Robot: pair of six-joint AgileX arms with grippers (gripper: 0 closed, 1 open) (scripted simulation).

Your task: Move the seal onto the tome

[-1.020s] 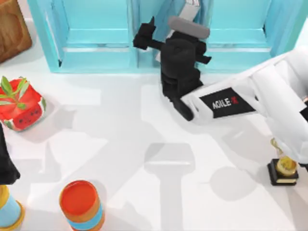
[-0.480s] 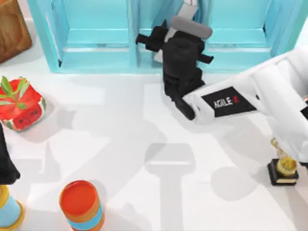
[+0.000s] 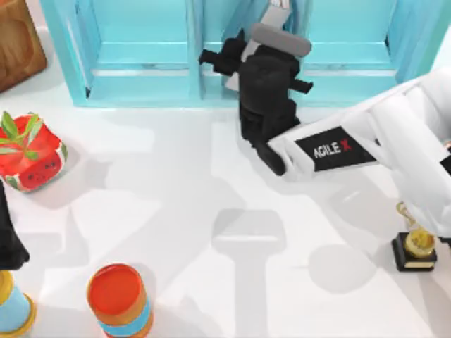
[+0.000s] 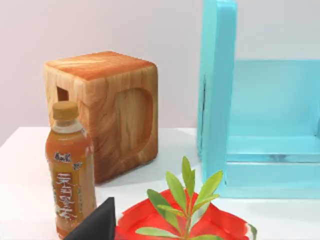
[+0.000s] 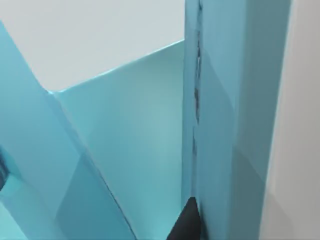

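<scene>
**Right gripper held at the shelf unit; the seal's place cannot be told**

The right gripper is seen at the front of the light-blue shelf unit, by its middle compartment at the far edge of the table. Whether it is open, closed or holding anything cannot be told. In the right wrist view, teal panels are seen close up. A slanted teal slab with a white edge, which may be the tome, is seen leaning inside the shelf just beyond the gripper. The seal's position and look cannot be made out.

The left gripper is parked at the table's left edge, its state likewise undeterminable. Near it a red watermelon-patterned pot with a green plant, a wooden block and an orange bottle are seen. A gold trophy is placed at the right.
</scene>
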